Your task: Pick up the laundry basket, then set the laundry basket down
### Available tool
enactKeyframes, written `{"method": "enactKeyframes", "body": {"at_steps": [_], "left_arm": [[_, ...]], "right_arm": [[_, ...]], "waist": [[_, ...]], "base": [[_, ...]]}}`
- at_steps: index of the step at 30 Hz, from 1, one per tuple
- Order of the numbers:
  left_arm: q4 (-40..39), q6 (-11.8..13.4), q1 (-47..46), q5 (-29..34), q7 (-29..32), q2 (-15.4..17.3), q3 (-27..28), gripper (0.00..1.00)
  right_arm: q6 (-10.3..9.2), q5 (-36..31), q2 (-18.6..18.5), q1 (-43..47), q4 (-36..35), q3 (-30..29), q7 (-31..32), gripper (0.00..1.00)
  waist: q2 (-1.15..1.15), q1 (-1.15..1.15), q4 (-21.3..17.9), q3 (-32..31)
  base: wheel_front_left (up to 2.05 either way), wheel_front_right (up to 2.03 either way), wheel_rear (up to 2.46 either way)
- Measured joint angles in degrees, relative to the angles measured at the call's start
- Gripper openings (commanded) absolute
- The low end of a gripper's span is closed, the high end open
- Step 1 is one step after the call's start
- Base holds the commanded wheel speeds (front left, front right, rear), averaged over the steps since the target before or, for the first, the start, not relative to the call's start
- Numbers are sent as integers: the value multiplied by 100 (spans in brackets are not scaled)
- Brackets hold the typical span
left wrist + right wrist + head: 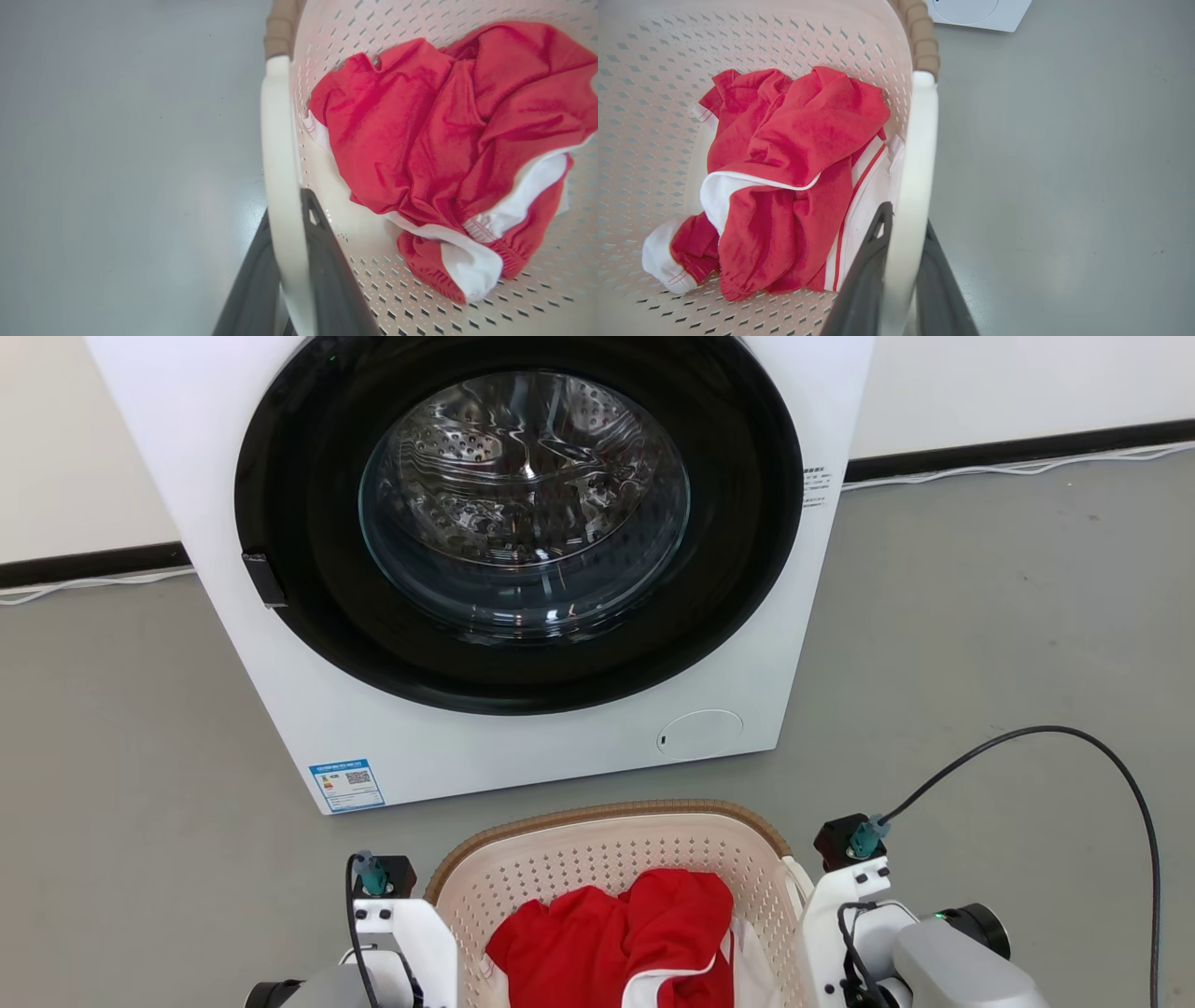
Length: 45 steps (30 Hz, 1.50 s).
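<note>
Dark grey fingers are seen pressed against either face of a white handle in each wrist view. The left gripper (286, 207) is closed on the left handle (279, 140), and the right gripper (906, 217) is closed on the right handle (920, 135). Both grasps are thus judged to be made.

Between the two wrists, at 6 o'clock in the head view, the laundry basket (607, 859) is found, its brown rim (597, 814) turned toward 12 o'clock. A crumpled red and white garment (625, 933) is carried in its bottom.

Whether the basket is raised off the grey floor (980, 644) or rests on it cannot be told, since no gap or shadow beneath it is shown. The pick-up is therefore reckoned secured as to grip only. The lift may be under way or ahead, and the setting down is taken as left to do.

A black cable (1055, 729) is looped at 4 o'clock. Farther off, at 12 o'clock, a white washer (280, 709) is stood with its round door (523, 504) shut, and a pale wall (1027, 383) is seen behind it.
</note>
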Motion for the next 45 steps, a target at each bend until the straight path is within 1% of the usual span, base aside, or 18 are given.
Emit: {"method": "enactKeyframes", "body": {"at_steps": [26, 45], "left_arm": [[8, 0, -1, -92, -5, 7, -64, 0], [8, 0, -1, -137, 0, 16, -121, 0]], "right_arm": [[0, 426, -9, -152, 99, 510, -1, 0], [0, 735, -9, -179, 148, 765, -9, 0]], "waist": [[0, 0, -57, 39], [0, 0, -72, 72]], "base": [[0, 0, 0], [0, 0, 0]]}}
